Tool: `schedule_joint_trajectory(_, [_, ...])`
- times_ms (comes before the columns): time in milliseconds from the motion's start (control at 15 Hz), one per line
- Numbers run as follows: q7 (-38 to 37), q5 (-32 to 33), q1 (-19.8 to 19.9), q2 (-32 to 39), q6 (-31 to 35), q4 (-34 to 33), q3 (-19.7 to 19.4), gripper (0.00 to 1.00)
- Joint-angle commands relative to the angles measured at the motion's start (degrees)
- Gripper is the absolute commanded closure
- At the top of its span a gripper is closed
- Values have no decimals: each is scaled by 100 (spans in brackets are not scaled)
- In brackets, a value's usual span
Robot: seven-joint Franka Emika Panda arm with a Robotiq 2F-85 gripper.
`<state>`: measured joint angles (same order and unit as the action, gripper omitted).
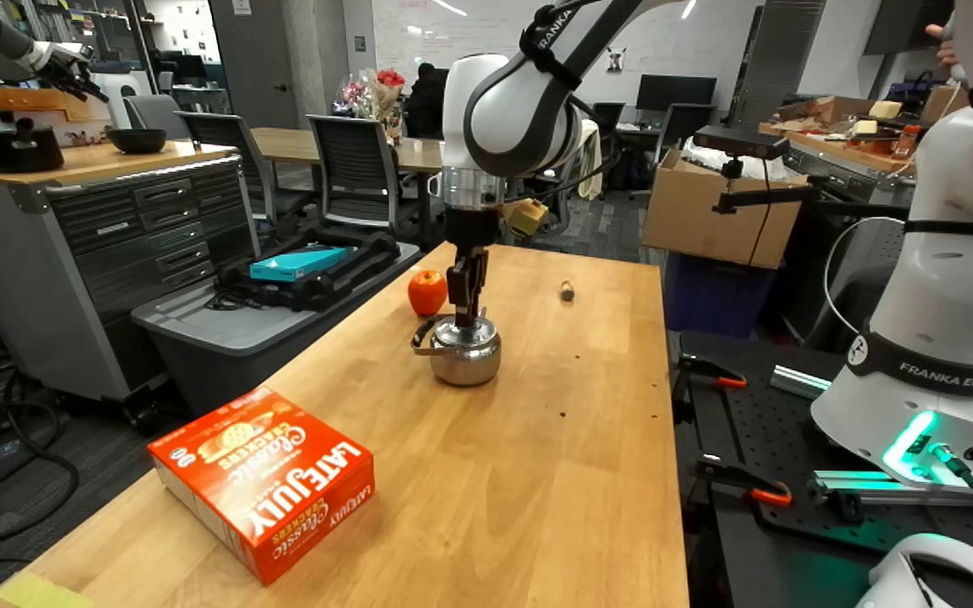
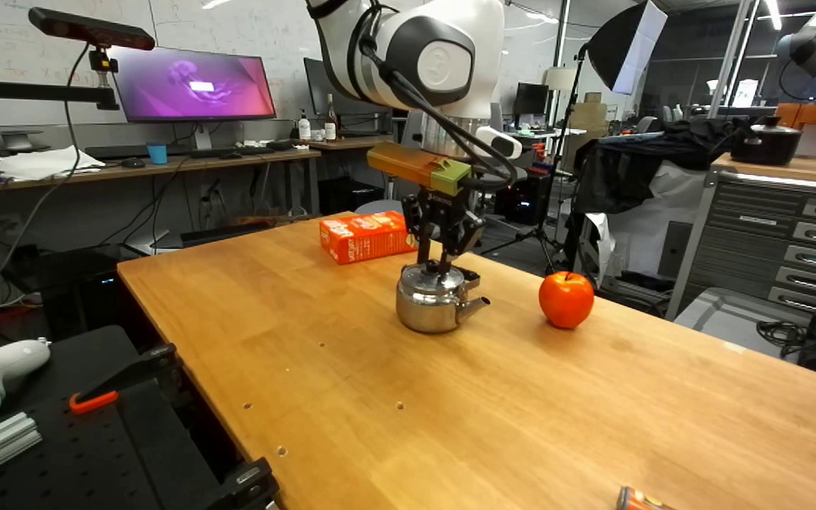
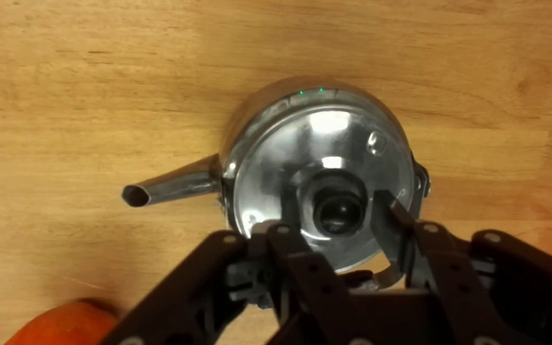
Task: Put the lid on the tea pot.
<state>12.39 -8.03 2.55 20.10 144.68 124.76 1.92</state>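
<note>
Robotics lab, robot arms (image 1: pixel 520 110), whiteboard (image 1: pixel 470 29), monitors (image 2: pixel 195 88), drawer cabinet (image 1: pixel 153 228)

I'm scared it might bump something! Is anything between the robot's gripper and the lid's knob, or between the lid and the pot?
Nothing visible stands in the way. The open gripper has only the knob between its tips, and the lid already lies on the pot. The apple stands apart.
</note>
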Motion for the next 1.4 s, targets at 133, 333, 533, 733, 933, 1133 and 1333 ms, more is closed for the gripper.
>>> schedule_joint_trajectory(133, [194,-106,159,-399,239,328,106,8])
schedule_joint_trajectory(333, [282,-99,193,-814,324,740,73,0])
schedule_joint_trajectory(533, [275,-36,196,-1309,327,1266,-9,0])
schedule_joint_trajectory(733, [297,59,191,-1846,366,1916,-137,0])
schedule_joint_trajectory(933, [310,127,184,-2256,399,2411,-291,0])
schedule_joint_trajectory(1133, [428,97,192,-2567,483,2761,-455,0])
schedule_joint_trajectory(1333, [531,127,204,-2771,444,2937,-627,0])
